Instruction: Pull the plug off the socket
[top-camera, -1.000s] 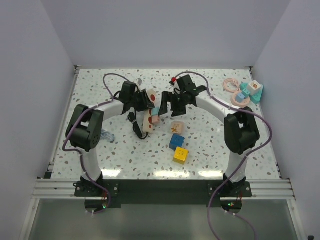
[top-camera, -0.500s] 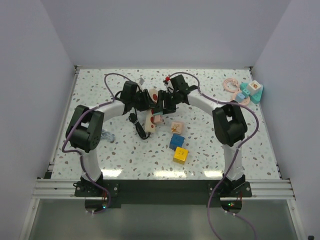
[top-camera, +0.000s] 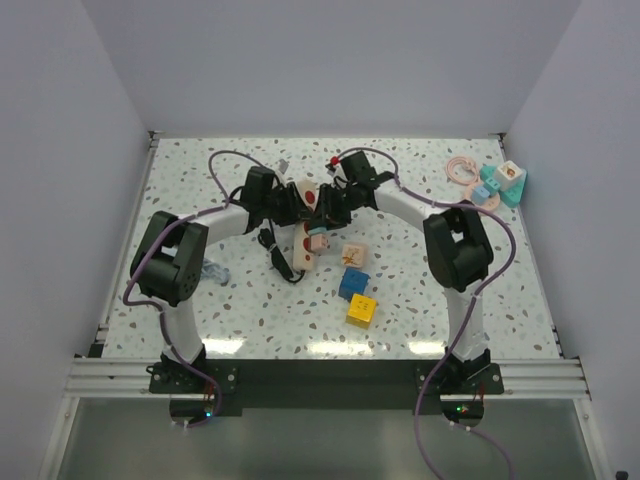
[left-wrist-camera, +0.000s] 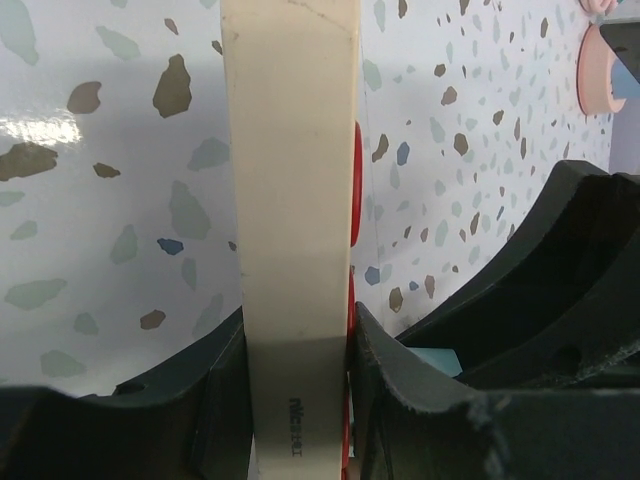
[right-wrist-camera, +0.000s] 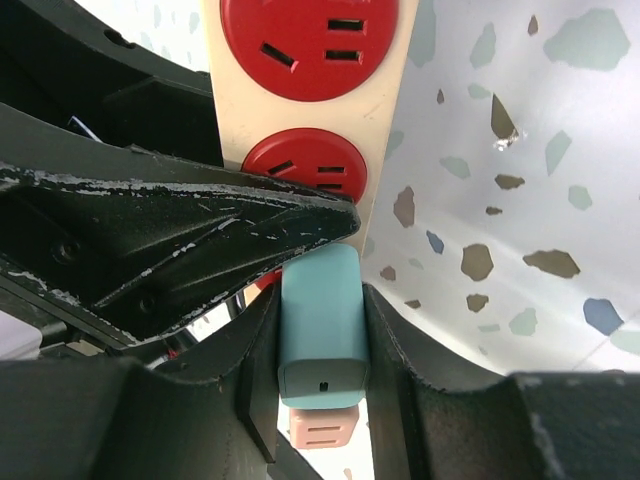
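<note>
The socket (left-wrist-camera: 290, 150) is clamped across its narrow width by the left claw (left-wrist-camera: 298, 365), with the speckled tabletop (left-wrist-camera: 120, 200) seen behind it. The teal plug (right-wrist-camera: 320, 315) is gripped by the right claw (right-wrist-camera: 322, 345), just beside a red outlet face (right-wrist-camera: 305, 165); whether it is seated cannot be told.

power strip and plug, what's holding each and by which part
Left gripper clamps the cream power strip across its long sides; right gripper pinches the teal plug by its two side faces.
</note>
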